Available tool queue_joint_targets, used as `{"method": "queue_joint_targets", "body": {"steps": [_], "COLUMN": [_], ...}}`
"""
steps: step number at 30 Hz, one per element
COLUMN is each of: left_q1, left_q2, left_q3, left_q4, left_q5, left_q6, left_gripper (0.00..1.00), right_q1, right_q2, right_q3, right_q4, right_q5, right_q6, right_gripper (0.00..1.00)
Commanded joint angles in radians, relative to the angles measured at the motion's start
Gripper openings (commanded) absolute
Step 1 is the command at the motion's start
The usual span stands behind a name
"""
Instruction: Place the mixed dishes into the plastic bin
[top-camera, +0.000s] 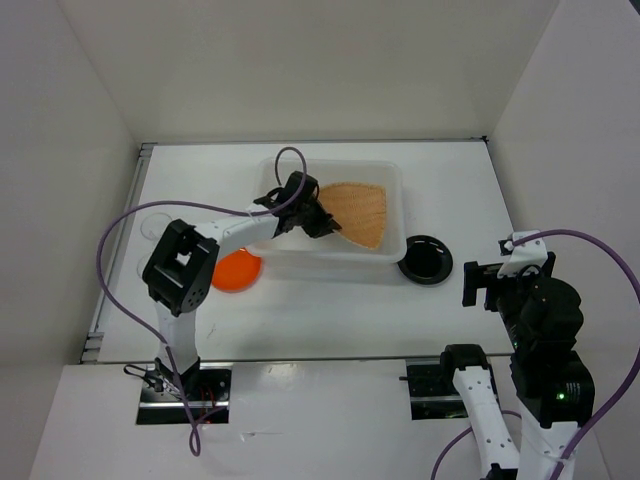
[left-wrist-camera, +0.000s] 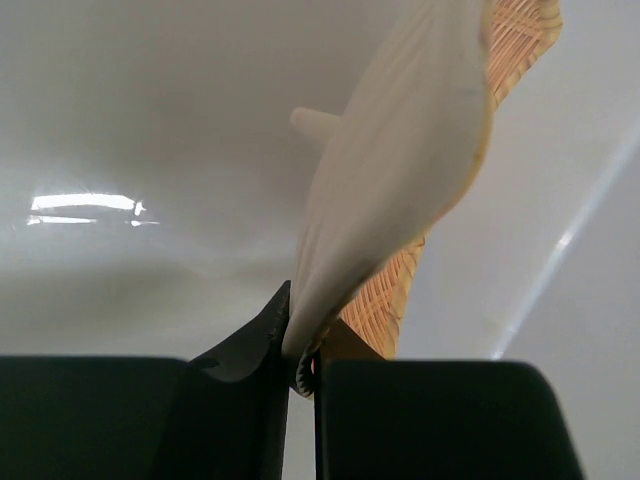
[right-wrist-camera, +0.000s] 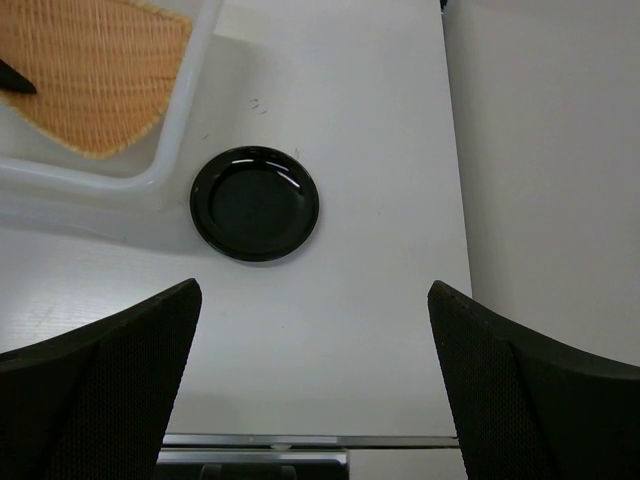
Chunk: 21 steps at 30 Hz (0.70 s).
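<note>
The bin (top-camera: 330, 262) sits mid-table. My left arm (top-camera: 235, 232) stretches over its near-left wall, and my left pincer (top-camera: 325, 222) is clamped on the edge of the woven mat (top-camera: 358, 212), which is tilted inside the bin. My right pincer (right-wrist-camera: 312, 300) gapes wide, empty, above and right of the black dish (right-wrist-camera: 254, 203), which lies just right of the bin. The orange dish (top-camera: 238, 272) lies near-left.

Left arm (top-camera: 235, 230), right arm (top-camera: 540, 330): white links, black joints. Left claw (left-wrist-camera: 300, 345), right claw (right-wrist-camera: 313, 292): black. Purple cable (top-camera: 103, 255) on each.
</note>
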Motion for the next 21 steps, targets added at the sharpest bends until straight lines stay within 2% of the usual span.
{"method": "queue_joint_targets", "body": {"steps": [1,10,12,14,15,18,21], "left_q1": [-0.009,-0.018,-0.018,-0.018,-0.018,-0.018,-0.009], "left_q2": [0.039,0.107,0.116,0.116,0.116,0.104,0.023], "left_q3": [0.011,0.006,0.006,0.006,0.017,0.058,0.141], "left_q4": [0.133,0.17,0.183,0.183,0.183,0.134,0.034], "left_q5": [-0.016,0.007,0.029,0.029,0.029,0.018,-0.037], "left_q6": [-0.013,-0.033,-0.033,-0.033,-0.021,0.021,0.096], "left_gripper": [0.0,0.01,0.3,0.49,0.64,0.77,0.89], "right_q1": [0.007,0.007,0.007,0.007,0.007,0.007,0.007], "right_q2": [-0.006,0.003,0.003,0.003,0.003,0.003,0.003], "right_q3": [-0.008,-0.008,-0.008,-0.008,-0.008,-0.008,-0.008], "right_q4": [0.053,0.053,0.053,0.053,0.053,0.053,0.053], "right_q5": [0.015,0.015,0.015,0.015,0.015,0.015,0.015], "right_q6": [0.013,0.013,0.013,0.013,0.013,0.013,0.013], "right_gripper": [0.98,0.98,0.98,0.98,0.98,0.98,0.98]}}
